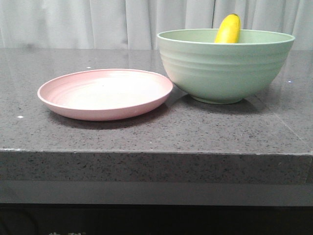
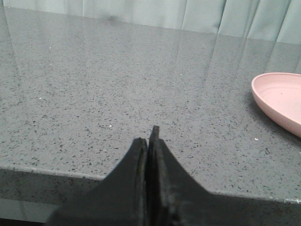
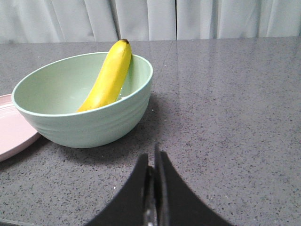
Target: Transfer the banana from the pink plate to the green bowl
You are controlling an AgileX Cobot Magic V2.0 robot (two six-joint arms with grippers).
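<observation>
The yellow banana (image 1: 229, 29) leans inside the green bowl (image 1: 225, 68), its tip sticking up above the rim; it also shows in the right wrist view (image 3: 109, 75) resting against the bowl's (image 3: 84, 120) far wall. The pink plate (image 1: 105, 93) sits empty just left of the bowl, and its edge shows in the left wrist view (image 2: 277, 101). My left gripper (image 2: 148, 136) is shut and empty, low over the counter's front edge, left of the plate. My right gripper (image 3: 153, 157) is shut and empty, right of the bowl. Neither gripper shows in the front view.
The things stand on a grey speckled stone counter (image 1: 146, 132) with a thick front edge. A pale curtain (image 1: 98, 22) hangs behind it. The plate's rim touches or nearly touches the bowl's base.
</observation>
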